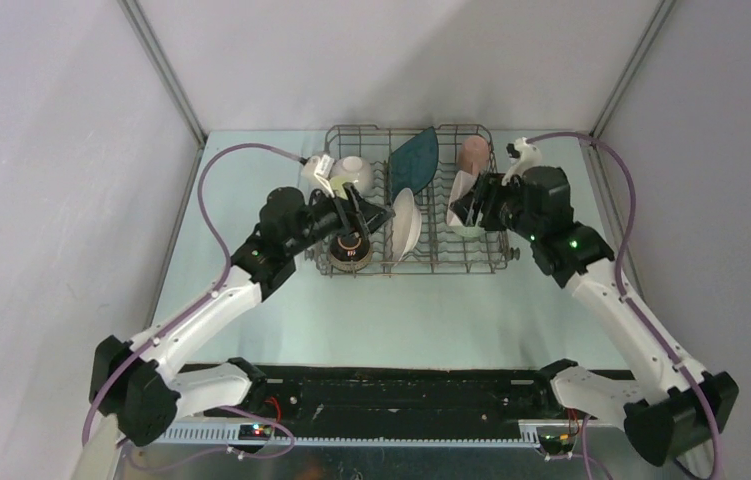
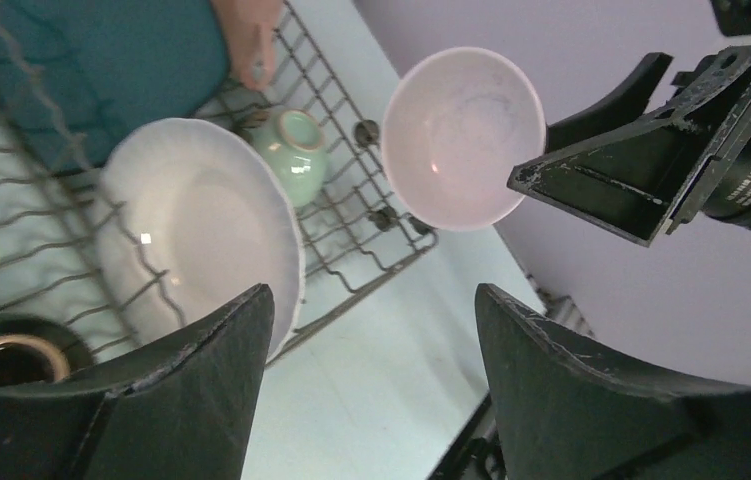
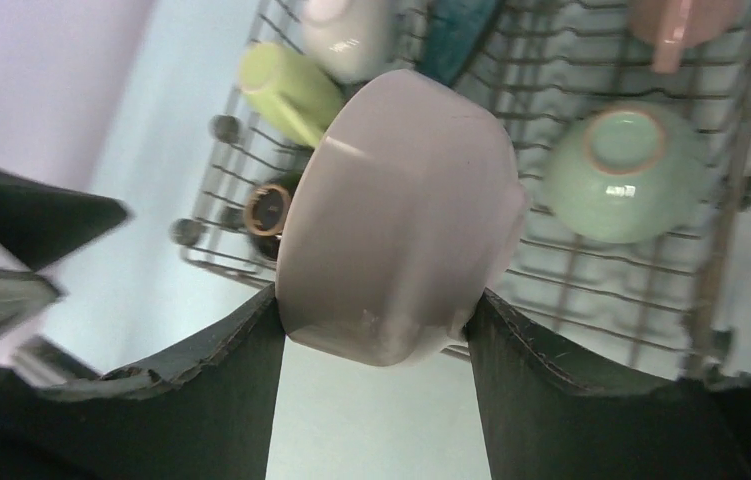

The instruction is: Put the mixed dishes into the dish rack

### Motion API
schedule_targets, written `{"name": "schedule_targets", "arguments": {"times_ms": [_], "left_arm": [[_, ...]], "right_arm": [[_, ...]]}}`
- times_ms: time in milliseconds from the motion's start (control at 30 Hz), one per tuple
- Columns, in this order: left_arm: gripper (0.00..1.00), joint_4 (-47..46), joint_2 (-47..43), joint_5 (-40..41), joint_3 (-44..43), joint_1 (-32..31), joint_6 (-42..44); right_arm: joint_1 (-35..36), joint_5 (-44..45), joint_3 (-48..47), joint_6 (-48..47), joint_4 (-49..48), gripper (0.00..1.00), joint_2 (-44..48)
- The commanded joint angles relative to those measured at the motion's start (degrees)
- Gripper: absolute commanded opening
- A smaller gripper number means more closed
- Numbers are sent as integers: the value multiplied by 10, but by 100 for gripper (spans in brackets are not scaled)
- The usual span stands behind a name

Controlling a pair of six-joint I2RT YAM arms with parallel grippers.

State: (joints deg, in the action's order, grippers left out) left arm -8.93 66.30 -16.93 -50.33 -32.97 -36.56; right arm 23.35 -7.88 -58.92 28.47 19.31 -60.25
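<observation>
Left pincer [image 2: 371, 295] hangs spread and empty over the left end of the rack [image 1: 441, 268], just above the brown bowl [image 1: 351, 248]. Beside that bowl, a green mug [image 3: 289, 92] lies in the rack. At the middle, the white plate [image 1: 406, 222] stands on edge between tines, with the teal plate [image 1: 416, 155] upright behind it. The pink mug [image 1: 473, 155] sits in the far right corner. Nearer, the green bowl [image 3: 621, 170] shows its foot ring. The right pincer [image 3: 376, 300] pinches a white bowl [image 3: 401, 210] by its sides, tilted on edge above the rack's right part, clear of the surface [image 1: 401, 310].
</observation>
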Motion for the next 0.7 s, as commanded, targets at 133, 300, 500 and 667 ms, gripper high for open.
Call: {"name": "schedule_targets", "arguments": {"times_ms": [133, 300, 500, 667], "left_arm": [[87, 100, -109, 244, 49, 15, 72], [89, 116, -171, 341, 110, 35, 63], [89, 96, -233, 349, 178, 42, 64], [89, 105, -247, 361, 198, 42, 70]], "right_arm": [[10, 96, -157, -157, 201, 0, -162], [53, 211, -232, -176, 284, 0, -264], [93, 323, -305, -176, 354, 0, -373], [94, 385, -347, -168, 397, 0, -465]]}}
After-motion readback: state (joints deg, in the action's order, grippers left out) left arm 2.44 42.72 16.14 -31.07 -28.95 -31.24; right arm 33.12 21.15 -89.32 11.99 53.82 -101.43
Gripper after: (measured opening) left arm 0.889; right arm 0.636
